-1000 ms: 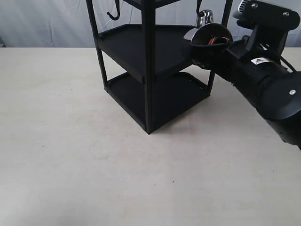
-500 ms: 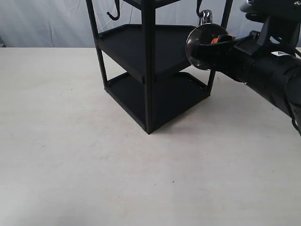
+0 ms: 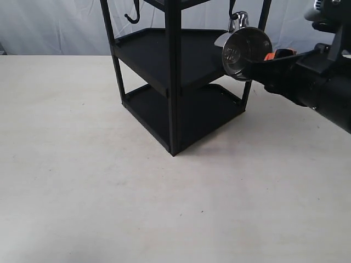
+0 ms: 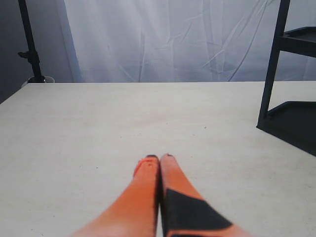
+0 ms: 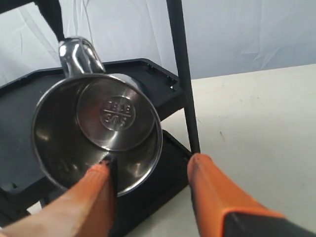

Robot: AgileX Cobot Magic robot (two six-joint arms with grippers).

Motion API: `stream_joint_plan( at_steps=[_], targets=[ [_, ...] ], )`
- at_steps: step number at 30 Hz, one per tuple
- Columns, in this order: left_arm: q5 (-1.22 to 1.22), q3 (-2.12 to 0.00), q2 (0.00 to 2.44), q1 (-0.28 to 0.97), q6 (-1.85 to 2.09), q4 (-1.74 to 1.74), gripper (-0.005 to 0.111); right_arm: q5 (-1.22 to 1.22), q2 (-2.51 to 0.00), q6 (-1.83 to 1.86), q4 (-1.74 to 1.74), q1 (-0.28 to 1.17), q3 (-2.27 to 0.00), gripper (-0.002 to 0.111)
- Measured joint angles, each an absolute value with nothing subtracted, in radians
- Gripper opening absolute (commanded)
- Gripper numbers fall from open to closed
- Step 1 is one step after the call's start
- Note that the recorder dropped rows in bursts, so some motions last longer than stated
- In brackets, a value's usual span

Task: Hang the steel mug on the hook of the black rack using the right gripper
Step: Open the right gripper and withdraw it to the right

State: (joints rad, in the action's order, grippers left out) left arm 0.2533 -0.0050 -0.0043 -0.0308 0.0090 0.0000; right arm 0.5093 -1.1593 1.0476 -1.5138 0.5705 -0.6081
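We saw the steel mug (image 3: 246,53) hanging by its handle near the top right of the black rack (image 3: 174,71), w/ its mouth facing the right gripper (image 5: 153,170). R jaws were apart; one orange finger (image 5: 96,190) sat at the mug's rim, the other was clear of it. Left gripper (image 4: 159,160) hovered over the table (image 3: 82,164), jaws together, holding nothing.
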Motion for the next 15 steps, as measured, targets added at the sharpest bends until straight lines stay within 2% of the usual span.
stream_joint_plan(
  at_steps=[5, 7, 11, 15],
  targets=[
    [0.253, -0.005, -0.004, -0.031, 0.009, 0.000, 0.000, 0.431, -1.072, 1.088, -1.540, 0.570, -0.580, 0.042],
    [0.253, -0.005, -0.004, -0.031, 0.009, 0.000, 0.000, 0.389, -1.029, 1.123, -1.558, 0.570, -0.577, 0.033],
    [0.253, -0.005, -0.004, -0.031, 0.009, 0.000, 0.000, 0.332, -0.925, 1.269, -1.654, 0.570, -0.577, 0.002],
    [0.253, -0.005, -0.004, -0.031, 0.009, 0.000, 0.000, 0.320, -0.805, 1.423, -1.725, 0.570, -0.571, -0.001]
  ],
)
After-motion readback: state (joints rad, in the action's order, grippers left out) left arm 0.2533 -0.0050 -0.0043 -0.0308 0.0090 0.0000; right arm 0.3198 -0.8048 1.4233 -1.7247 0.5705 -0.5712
